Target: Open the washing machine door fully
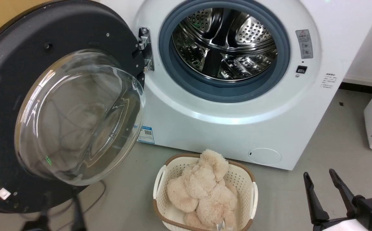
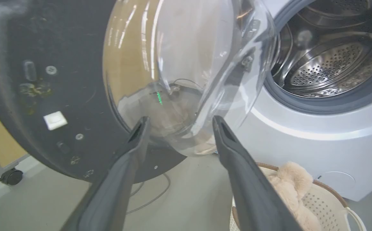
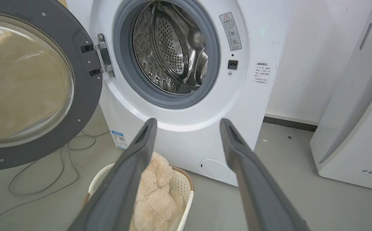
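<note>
The washing machine door is swung wide on its hinge, out to the left of the opening in the head view, its dark inner face and bulging glass bowl turned toward the camera. Beside it the washing machine shows its steel drum ringed by the blue-grey gasket, with a small blue label low on the left of its front and a round cap low on the right. In its wrist view the left tool is released, fingers spread apart, tips up near the lower edge of the glass bowl; whether they touch the glass, I cannot tell. The right tool is released too, fingers spread with nothing between them, low at the right and well apart from the machine. On the floor just in front of the machine sits a white basket with a fluffy beige toy piled in it. A thin cable loops across the floor under the door, and a white appliance stands off to the machine's right.
</note>
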Controlling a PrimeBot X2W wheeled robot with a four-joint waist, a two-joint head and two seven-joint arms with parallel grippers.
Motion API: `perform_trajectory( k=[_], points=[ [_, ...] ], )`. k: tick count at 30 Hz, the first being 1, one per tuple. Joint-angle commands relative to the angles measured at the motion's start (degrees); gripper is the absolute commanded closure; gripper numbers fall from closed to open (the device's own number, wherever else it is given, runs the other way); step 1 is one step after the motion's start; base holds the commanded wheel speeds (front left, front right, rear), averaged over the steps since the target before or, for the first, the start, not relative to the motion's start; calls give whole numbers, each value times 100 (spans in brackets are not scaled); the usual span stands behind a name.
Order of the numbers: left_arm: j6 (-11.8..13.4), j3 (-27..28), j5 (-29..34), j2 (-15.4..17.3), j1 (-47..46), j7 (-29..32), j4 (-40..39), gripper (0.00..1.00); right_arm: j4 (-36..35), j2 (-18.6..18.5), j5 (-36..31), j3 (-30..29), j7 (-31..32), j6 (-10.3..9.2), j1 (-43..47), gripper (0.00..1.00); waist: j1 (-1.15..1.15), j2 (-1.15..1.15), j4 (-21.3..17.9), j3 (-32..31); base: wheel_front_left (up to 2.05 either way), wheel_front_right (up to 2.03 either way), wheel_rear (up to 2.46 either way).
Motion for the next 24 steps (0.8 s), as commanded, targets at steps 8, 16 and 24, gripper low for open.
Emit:
perform_trajectory(
  k=[8, 16, 24],
  points=[
    [-243, -890, 322, -302, 236, 111, -450, 0, -8, 17, -54, 83, 23, 2, 98, 0, 0, 0, -348, -85, 0, 0, 0],
    [-394, -1270, 512, -278, -159, 145, -404, 0, -6, 17, -116, 130, 96, 2, 105, 0, 0, 0, -808, -121, 0, 0, 0],
    [-474, -1331, 583, -81, -408, 285, -186, 0, 11, 17, -121, 190, 113, 2, 105, 0, 0, 0, -1161, -127, 0, 0, 0]
  ],
)
